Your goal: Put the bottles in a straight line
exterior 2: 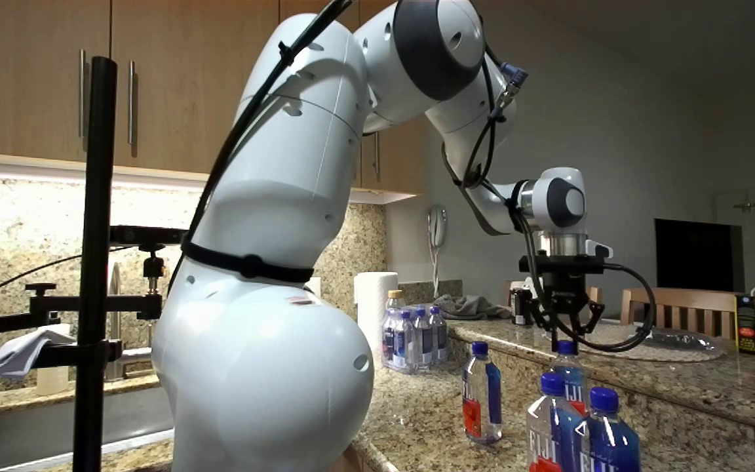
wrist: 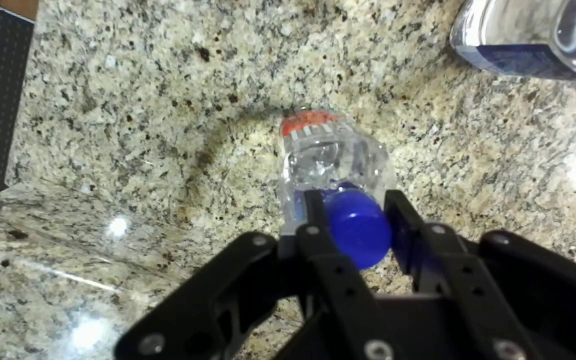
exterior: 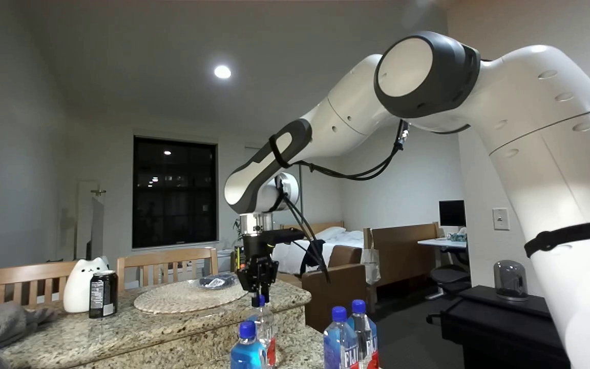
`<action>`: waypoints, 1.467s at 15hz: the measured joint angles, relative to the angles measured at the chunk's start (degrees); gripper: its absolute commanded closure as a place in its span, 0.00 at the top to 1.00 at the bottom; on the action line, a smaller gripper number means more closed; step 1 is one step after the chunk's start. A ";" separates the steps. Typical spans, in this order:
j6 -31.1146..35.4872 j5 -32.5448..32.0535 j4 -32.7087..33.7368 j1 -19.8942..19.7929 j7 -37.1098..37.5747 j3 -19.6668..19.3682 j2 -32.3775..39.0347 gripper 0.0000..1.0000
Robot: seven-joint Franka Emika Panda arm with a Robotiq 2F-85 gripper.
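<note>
In the wrist view, 2 fingers (wrist: 314,212) pinch the blue cap (wrist: 360,230) of the bottle (wrist: 333,157) mid-frame. Looks like the grab step; next, gently line it up with the other bottles (wrist: 528,42).

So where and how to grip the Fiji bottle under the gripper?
By the blue cap, I'd say, straight down from above, one finger on each side. The Fiji bottle stands upright, cap on top; the cap is round and narrower than the body, so it should fit between the fingers, which flank it in the wrist view. Both touch it.
</note>
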 measured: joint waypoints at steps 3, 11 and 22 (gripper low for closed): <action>-0.05 -0.04 0.00 0.00 0.39 -0.05 -0.03 0.15; -0.52 -0.06 -2.36 0.57 12.07 -0.14 -4.90 0.15; -0.18 -0.11 -19.06 2.61 34.39 3.16 -25.10 0.33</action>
